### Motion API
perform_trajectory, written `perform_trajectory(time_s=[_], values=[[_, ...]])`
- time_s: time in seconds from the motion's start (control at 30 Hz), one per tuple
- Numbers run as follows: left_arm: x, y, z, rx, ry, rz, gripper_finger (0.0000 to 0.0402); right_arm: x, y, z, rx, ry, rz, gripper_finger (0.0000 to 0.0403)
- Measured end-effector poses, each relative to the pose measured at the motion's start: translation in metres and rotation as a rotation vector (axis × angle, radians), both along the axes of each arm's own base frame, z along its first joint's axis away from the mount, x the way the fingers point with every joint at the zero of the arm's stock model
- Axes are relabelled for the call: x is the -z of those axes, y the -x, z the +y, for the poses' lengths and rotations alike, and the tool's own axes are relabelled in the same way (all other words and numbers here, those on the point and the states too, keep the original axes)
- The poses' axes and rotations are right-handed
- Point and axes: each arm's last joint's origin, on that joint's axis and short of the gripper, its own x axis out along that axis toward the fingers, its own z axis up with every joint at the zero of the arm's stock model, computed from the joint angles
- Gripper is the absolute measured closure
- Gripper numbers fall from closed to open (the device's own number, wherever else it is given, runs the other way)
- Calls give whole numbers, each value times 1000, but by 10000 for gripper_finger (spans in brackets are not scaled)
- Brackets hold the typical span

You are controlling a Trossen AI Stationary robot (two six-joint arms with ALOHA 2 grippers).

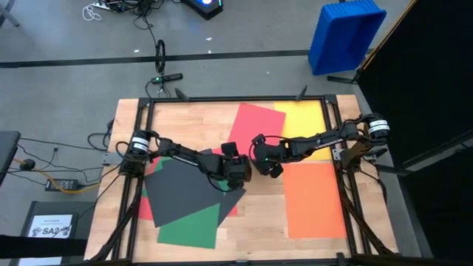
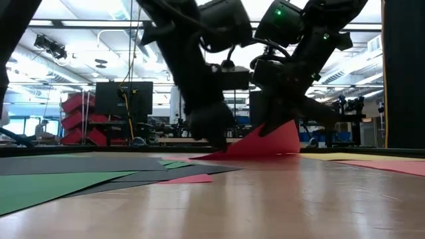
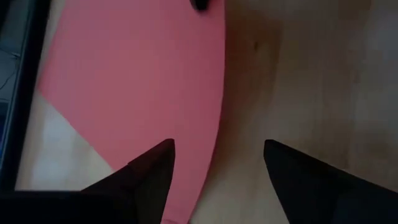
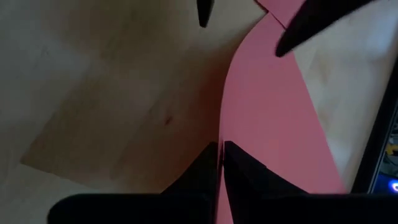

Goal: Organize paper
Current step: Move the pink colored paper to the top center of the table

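Observation:
A red sheet lies at the table's far middle, next to a yellow sheet. An orange sheet lies near right. Dark grey, green and another red sheet overlap near left. My right gripper is shut on the far red sheet's near edge at the table's middle. My left gripper is open just beside it, one finger over the red sheet and the other over bare wood. Whether it touches the sheet does not show. My right gripper pinches the red sheet by its edge, a single layer between the two fingers, which lie along that edge. The edge is raised off the wood and bows upward; the rest of the sheet lies on the table.
A black metal frame rims the wooden table. Bare wood shows at the near middle, between the left pile and the orange sheet. A blue bin stands on the floor beyond the far right corner.

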Motion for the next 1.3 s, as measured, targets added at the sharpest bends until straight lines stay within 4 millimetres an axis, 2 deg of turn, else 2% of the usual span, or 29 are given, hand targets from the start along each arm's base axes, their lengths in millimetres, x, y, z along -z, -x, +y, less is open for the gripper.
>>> perform_trajectory(time_s=[0.17, 0.37, 0.47, 0.57, 0.93, 1.3], values=[[-3, 22, 8, -30, 18, -38, 170, -2, 1, -1, 17, -11, -14, 403], [-22, 59, 17, -48, 50, -262, 170, -5, -1, -1, 18, -12, -41, 403], [-14, 69, 14, 33, 5, -242, 170, -5, -2, -1, 22, -14, -56, 403], [-3, 68, 10, 106, -34, -180, 170, -7, -4, -3, 31, -17, -82, 403], [0, 62, 9, 178, -89, -162, 170, -13, -6, -4, 40, -23, -131, 403], [20, 57, 25, 189, -94, -78, 170, -26, -4, -4, 40, -26, -195, 403]])
